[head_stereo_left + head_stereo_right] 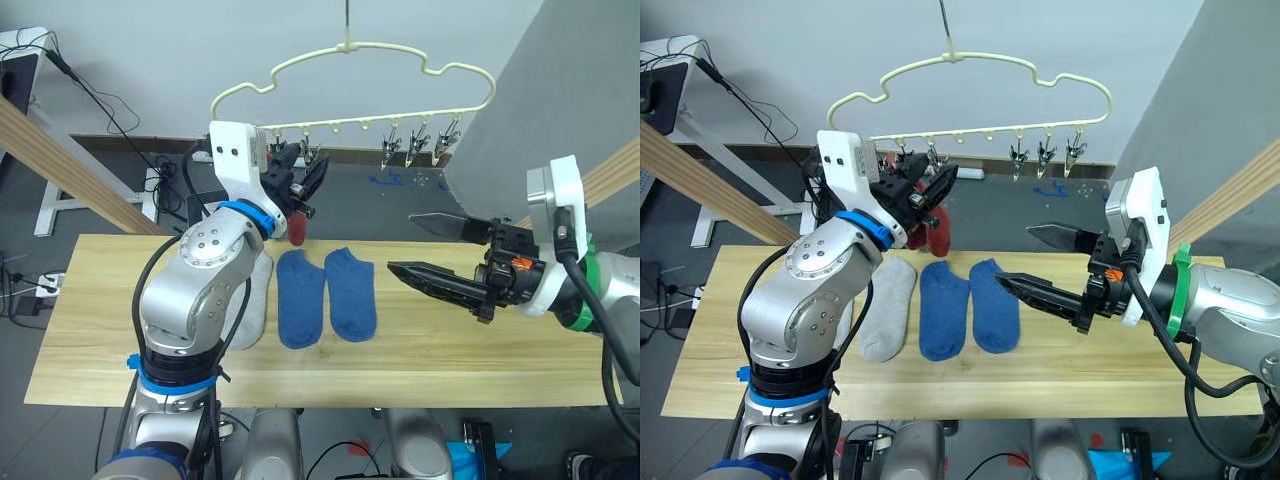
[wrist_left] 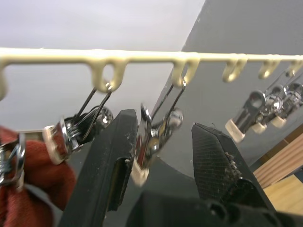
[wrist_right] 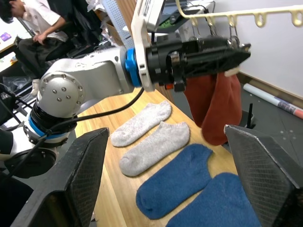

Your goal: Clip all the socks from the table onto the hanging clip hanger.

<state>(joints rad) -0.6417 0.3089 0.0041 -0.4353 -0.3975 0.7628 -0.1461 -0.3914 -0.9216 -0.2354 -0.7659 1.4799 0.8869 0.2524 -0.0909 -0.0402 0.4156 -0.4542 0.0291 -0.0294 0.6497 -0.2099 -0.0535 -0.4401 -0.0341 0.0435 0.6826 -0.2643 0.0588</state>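
The cream clip hanger (image 1: 345,46) hangs above the far side of the table (image 1: 100,330). Two rust red socks (image 3: 215,104) hang from clips at its left end. My left gripper (image 1: 303,168) is raised there, open, its fingers either side of a metal clip (image 2: 151,142) beside the red socks; one finger touches the clip. Two blue socks (image 1: 300,298) (image 1: 350,293) lie flat mid-table, with two light grey socks (image 3: 142,123) (image 3: 158,146) to their left, partly hidden by my left arm. My right gripper (image 1: 402,243) hovers open and empty just right of the blue socks.
Three free clips (image 1: 420,145) hang at the hanger's right end. Slanted wooden beams (image 1: 60,160) stand beyond both table ends. A grey panel (image 1: 540,110) rises at the back right. A person (image 3: 28,23) sits in the background. Cables lie on the floor behind.
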